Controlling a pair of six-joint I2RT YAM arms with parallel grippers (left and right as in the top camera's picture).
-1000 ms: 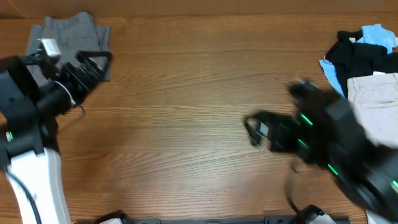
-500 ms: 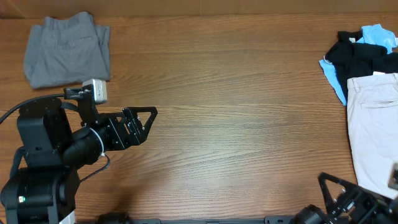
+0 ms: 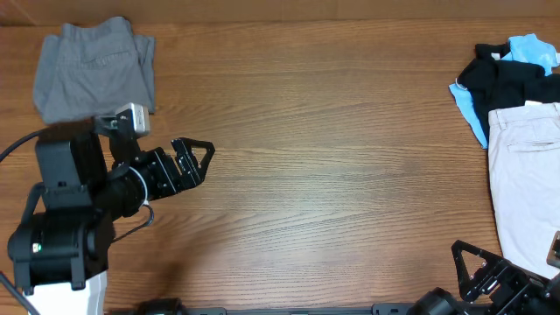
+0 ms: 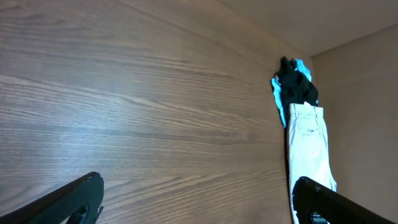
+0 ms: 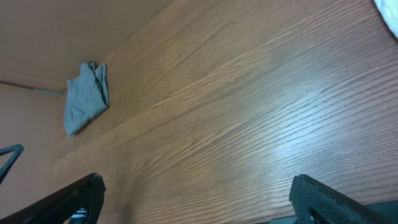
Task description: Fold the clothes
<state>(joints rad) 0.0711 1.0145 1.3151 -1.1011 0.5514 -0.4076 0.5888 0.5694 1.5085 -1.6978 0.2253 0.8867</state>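
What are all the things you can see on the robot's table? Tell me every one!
grey trousers: 1, medium grey, folded into a bundle at the far left corner
black garment: 1, black, crumpled at the far right edge
light-blue garment: 1 as far as I can tell, light blue, partly under the black garment
beige trousers: 1, pale beige, lying along the right edge, just nearer than the black garment
table: 1, brown wood grain, under everything
left gripper: 1, black, open, over the left part of the table below the grey trousers, holding nothing
right gripper: 1, black, open, at the near right edge beside the beige trousers, holding nothing
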